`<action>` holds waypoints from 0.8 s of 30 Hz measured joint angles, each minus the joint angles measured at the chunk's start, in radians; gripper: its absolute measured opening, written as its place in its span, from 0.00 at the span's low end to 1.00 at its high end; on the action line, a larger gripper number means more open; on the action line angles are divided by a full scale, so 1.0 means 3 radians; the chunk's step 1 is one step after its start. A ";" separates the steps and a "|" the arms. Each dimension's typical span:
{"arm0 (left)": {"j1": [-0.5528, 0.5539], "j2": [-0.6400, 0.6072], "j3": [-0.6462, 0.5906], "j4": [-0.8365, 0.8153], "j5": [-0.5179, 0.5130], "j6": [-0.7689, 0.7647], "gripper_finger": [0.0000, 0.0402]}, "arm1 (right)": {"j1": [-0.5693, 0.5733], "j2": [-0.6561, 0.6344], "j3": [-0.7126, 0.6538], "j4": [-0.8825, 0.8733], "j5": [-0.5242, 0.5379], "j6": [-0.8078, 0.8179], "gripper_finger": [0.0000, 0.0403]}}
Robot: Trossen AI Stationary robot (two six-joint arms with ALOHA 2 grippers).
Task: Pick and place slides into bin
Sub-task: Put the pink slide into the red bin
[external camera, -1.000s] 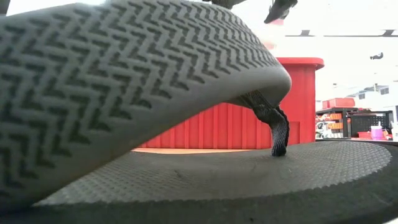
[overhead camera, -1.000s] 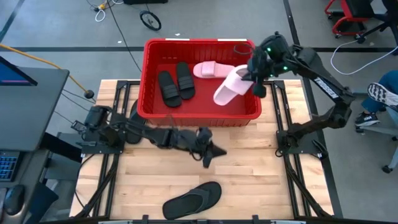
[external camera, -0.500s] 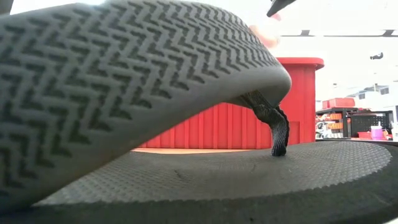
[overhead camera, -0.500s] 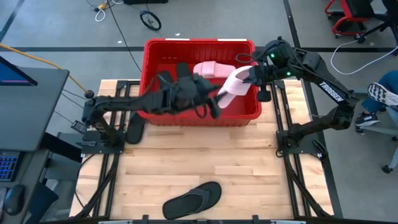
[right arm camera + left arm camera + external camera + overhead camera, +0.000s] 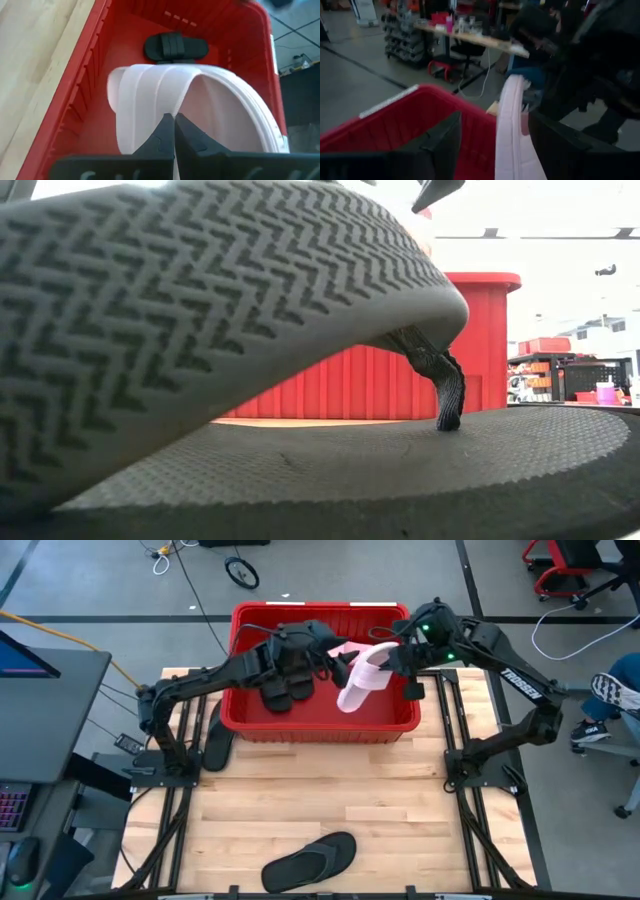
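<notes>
Above the red bin (image 5: 322,718) at the far side of the desk (image 5: 400,810), the right gripper (image 5: 172,131) is clenched on the strap of a pale pink slide (image 5: 360,680), which hangs over the bin's right half. The left gripper (image 5: 492,145) reaches in from the left with its fingers spread wide, one on either side of the pink slide's edge, not yet pinching it. Two black slides (image 5: 285,690) lie inside the bin under the left arm, and a second pink slide (image 5: 345,648) rests by the far wall. A black flip-flop (image 5: 310,860) waits on the near edge of the desk, well apart from the bin; another dark sandal (image 5: 216,745) lies just beside the bin's left wall. The step looks like a handover: the right gripper would do well to hold the slide until the left gripper has closed on it before letting go.
</notes>
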 joint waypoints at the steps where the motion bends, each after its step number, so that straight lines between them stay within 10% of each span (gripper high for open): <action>1: 0.0018 0.0017 -0.0002 -0.0028 0.0012 0.0008 0.58 | 0.0013 0.0034 0.0000 0.0026 0.0000 0.0000 0.00; 24: 0.0185 0.0150 -0.0002 -0.0273 0.0274 0.0273 0.60 | 0.0240 0.0286 0.0000 0.0454 0.0226 -0.0009 0.00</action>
